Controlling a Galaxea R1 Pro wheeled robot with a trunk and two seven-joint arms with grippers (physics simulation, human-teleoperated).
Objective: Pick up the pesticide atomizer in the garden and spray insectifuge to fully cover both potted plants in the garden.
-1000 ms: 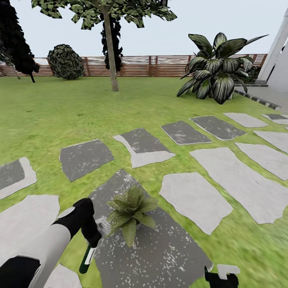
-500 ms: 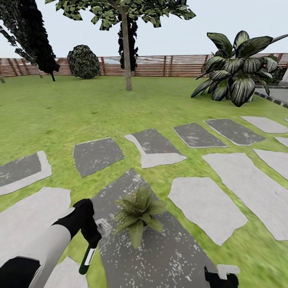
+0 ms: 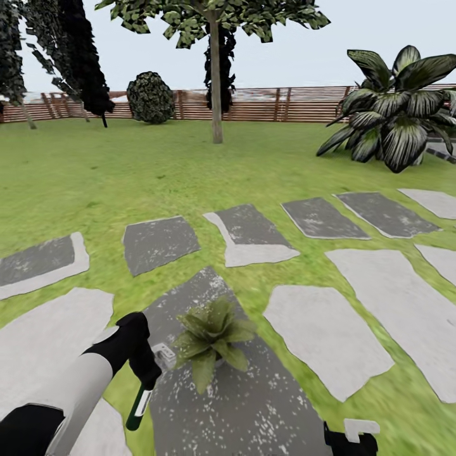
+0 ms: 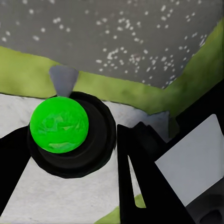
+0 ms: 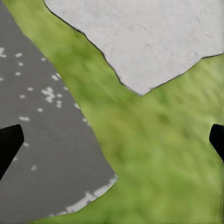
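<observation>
My left gripper [image 3: 144, 370] is shut on the pesticide atomizer [image 3: 138, 405], a slim dark-green bottle with a white label. The bottle hangs base-down, and its pale grey spray head [image 3: 163, 356] points at a potted plant [image 3: 212, 339] close beside it. That plant is a low rosette of olive-green leaves on a dark speckled paving stone [image 3: 253, 405]. The left wrist view looks at the atomizer's round green top [image 4: 59, 124], held between black fingers [image 4: 140, 168]. My right gripper [image 3: 348, 438] is low at the frame's bottom edge. In the right wrist view the right gripper [image 5: 112, 140] stands open over grass and stone.
The garden lawn [image 3: 126, 177] holds several grey paving stones [image 3: 326, 339]. A thin tree trunk [image 3: 216, 82], a round dark bush [image 3: 151, 97] and a large striped-leaf plant [image 3: 392, 114] stand before the brown slat fence [image 3: 304, 104].
The whole picture has slid to the right, so the camera has turned left. Both arms keep the same pose, and the atomizer stays in the left gripper beside the plant.
</observation>
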